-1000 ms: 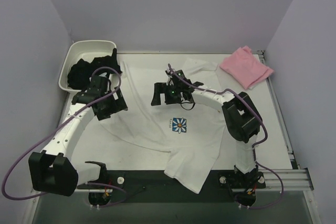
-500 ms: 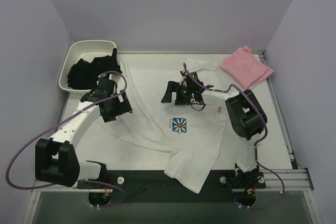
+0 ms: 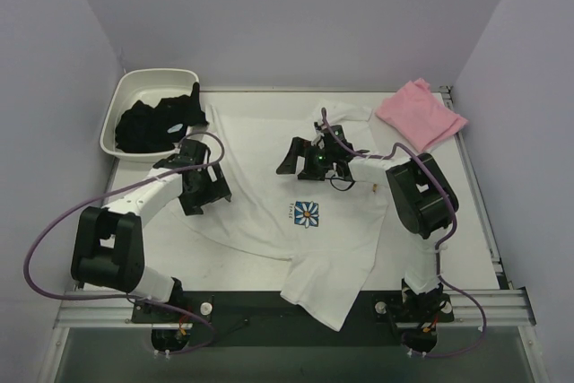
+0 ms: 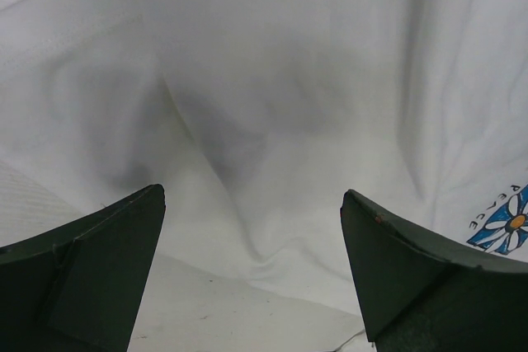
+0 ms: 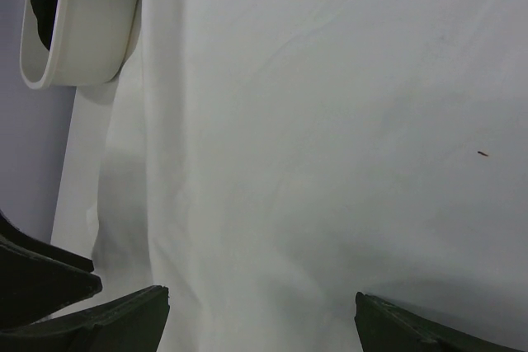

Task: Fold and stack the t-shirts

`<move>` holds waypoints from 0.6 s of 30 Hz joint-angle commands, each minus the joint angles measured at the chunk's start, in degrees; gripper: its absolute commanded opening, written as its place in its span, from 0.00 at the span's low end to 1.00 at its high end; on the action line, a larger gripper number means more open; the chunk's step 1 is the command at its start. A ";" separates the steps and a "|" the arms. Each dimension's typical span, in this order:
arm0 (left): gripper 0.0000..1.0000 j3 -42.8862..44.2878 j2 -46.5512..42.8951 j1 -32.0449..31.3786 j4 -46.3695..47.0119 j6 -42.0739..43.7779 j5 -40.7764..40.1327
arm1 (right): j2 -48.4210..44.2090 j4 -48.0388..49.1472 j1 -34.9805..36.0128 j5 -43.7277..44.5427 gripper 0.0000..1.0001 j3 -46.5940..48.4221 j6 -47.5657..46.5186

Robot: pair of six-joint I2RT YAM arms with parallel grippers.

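A white t-shirt with a blue-and-white daisy print lies spread across the middle of the table, one sleeve hanging over the near edge. A folded pink t-shirt rests at the back right corner. My left gripper hovers open over the white shirt's left edge; in the left wrist view this left gripper frames a wrinkle at the hem, with the daisy print at the right. My right gripper stands open over the shirt's upper part; the right wrist view shows the right gripper above smooth white cloth.
A white plastic tub holding black clothes sits at the back left, and the tub also appears in the right wrist view. Grey walls close in the table on three sides. Bare table shows below the shirt hem.
My left gripper has moved right and nearer, onto the shirt's left edge, as its arm swung round. My right gripper has shifted right over the shirt's upper part. Both stayed open.
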 commanded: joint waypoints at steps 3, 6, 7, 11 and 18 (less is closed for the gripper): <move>0.98 -0.09 3.99 -0.39 1.23 -0.93 -3.48 | 0.24 -0.80 -1.12 0.65 1.00 -2.09 0.24; 0.98 -0.44 5.49 -0.39 0.96 -1.28 -5.32 | -0.29 -0.80 -1.12 0.65 1.00 -2.27 0.33; 0.97 -0.87 6.01 -0.39 0.70 -1.46 -6.28 | -0.29 -0.80 -1.21 0.56 1.00 -2.27 0.24; 0.97 -2.80 6.46 -0.30 0.00 -3.21 -7.26 | -0.73 -0.71 -1.56 0.39 1.00 -2.53 0.42; 0.98 -10.79 -0.38 -0.30 1.14 -9.27 -7.17 | -1.61 -1.15 -1.91 0.73 1.00 -2.53 0.59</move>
